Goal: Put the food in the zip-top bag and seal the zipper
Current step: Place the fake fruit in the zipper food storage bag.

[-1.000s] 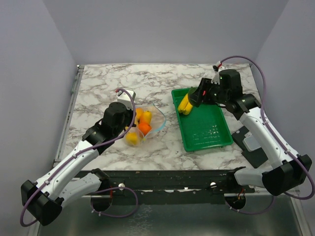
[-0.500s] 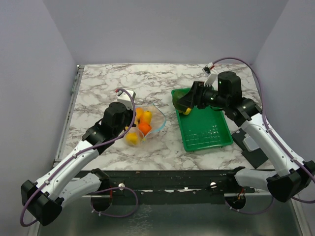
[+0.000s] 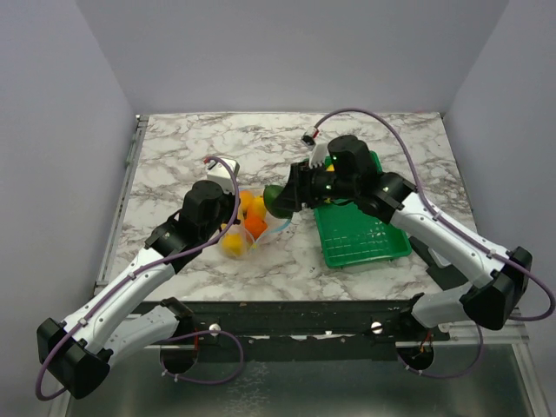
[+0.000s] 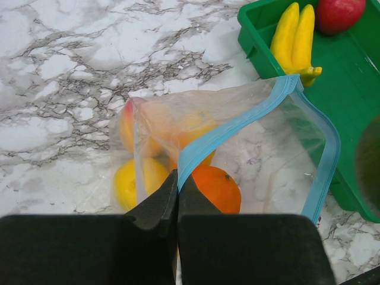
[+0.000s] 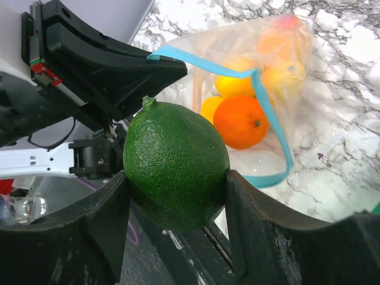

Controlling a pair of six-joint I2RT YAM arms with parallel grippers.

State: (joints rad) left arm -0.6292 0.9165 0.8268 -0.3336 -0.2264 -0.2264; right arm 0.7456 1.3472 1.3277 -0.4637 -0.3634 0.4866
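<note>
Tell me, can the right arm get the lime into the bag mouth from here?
Probably yes. The left gripper pinches the zipper, holding the zip-top bag's mouth open toward the right gripper, and the lime sits just before it with nothing between.

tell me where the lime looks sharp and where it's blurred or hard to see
Right wrist: the lime is crisp, skin texture visible; the zip-top bag behind is slightly soft. Left wrist: only a dim green smear at the right edge. Top external: small but distinct, in even light with faint shadows.
</note>
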